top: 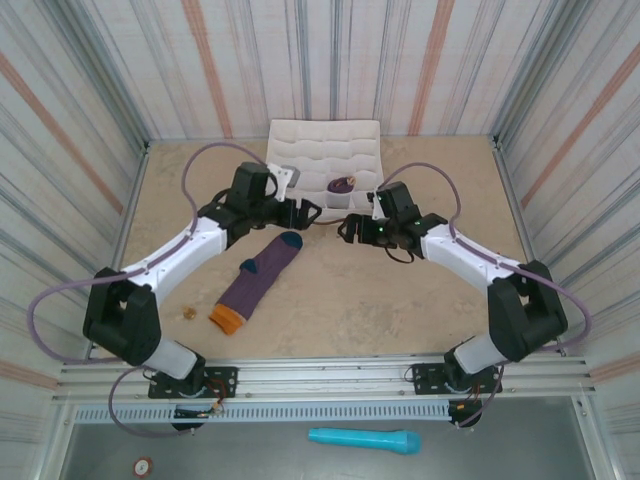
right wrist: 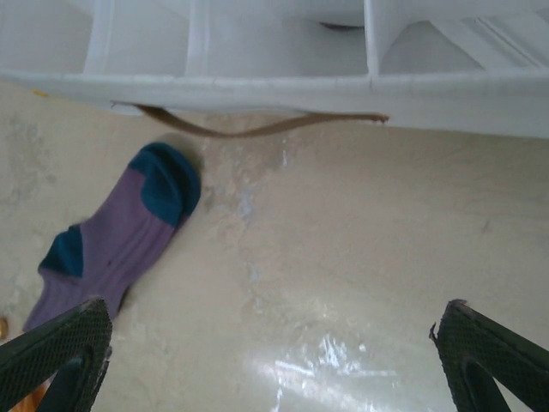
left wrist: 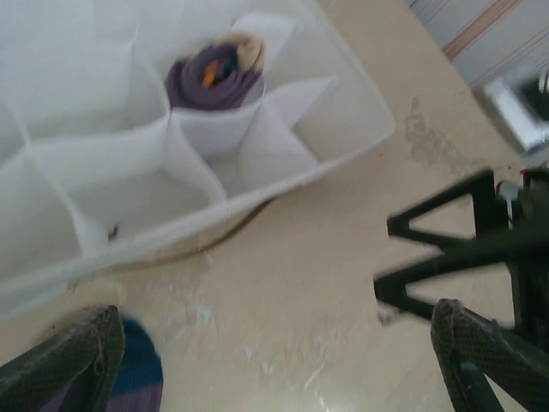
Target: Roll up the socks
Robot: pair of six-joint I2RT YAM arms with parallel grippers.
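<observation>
Top external view showed a flat sock point(top: 255, 283) lying on the counter point(top: 400, 300), its long axis diagonal, with the orange cuff toward the near left and the teal toe pointing far right at the white divided organizer point(top: 300, 140). A rolled sock point(top: 342, 185) sat in a compartment toward the organizer's near right. In the wrist views, the left hand point(left wrist: 274, 322) and right hand point(right wrist: 273, 313) each had fingers spread wide, holding nothing.
</observation>
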